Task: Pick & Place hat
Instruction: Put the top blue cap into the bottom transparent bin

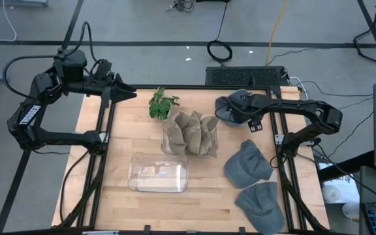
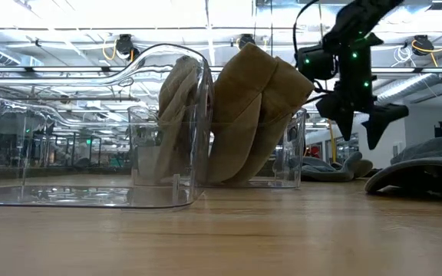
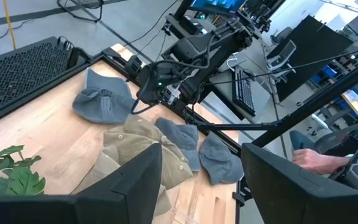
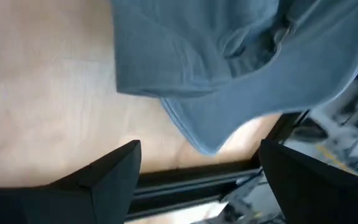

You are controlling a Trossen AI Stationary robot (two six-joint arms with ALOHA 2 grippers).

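**Right gripper above far-corner hat**

Right gripper (image 1: 251, 111) hangs over the grey-blue fabric cap (image 1: 230, 104) lying at the far right corner of the wooden bench (image 1: 109, 196). Its fingers (image 4: 114, 177) are spread wide, with nothing between them; the right wrist view shows the cap's brim directly beyond the fingertips. Two further grey-blue caps lie near the right edge, one mid-bench (image 1: 247, 163) and one at the near right corner (image 1: 261, 206). A clear plastic bin (image 1: 189, 136) at bench centre holds several tan fabric caps (image 1: 194, 130). A second clear plastic bin (image 1: 158, 172) lies beside it, toward the near edge. A small green plant (image 1: 162, 103) stands at the far edge. Left gripper (image 1: 126, 93) waits at the far left corner, fingers parted, holding nothing.
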